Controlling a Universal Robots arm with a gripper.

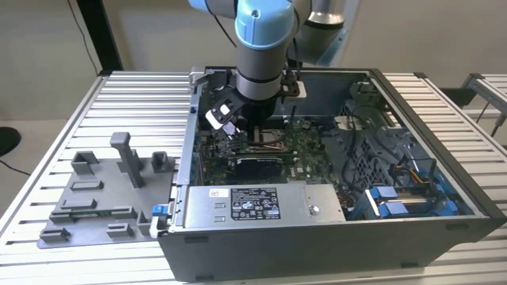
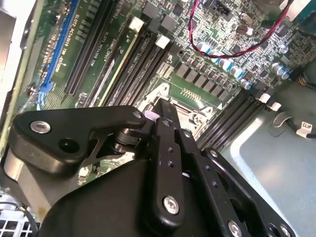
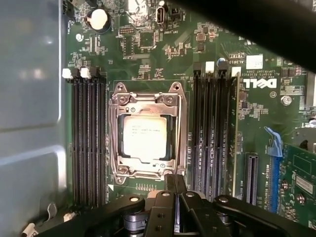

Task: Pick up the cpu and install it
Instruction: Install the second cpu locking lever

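In the first wrist view the cpu [image 3: 144,139], a pale silver-grey square, lies flat inside the motherboard socket [image 3: 116,143], framed by the socket's metal bracket. My gripper [image 3: 175,177] hovers just off one edge of that socket, its two black fingers pressed together with nothing between them. In the second wrist view the gripper [image 2: 165,104] points down at the socket's frame [image 2: 170,94]. The exterior view has the arm reaching down into the open computer case [image 1: 396,237], with the gripper [image 1: 257,132] above the board's middle.
Black memory slots [image 3: 89,143] run along both sides of the socket. A grey power supply box [image 1: 253,205] sits at the case's near wall, and blue drive brackets [image 1: 396,199] are at the exterior view's right. A grey fixture [image 1: 103,196] stands outside on the slatted table.
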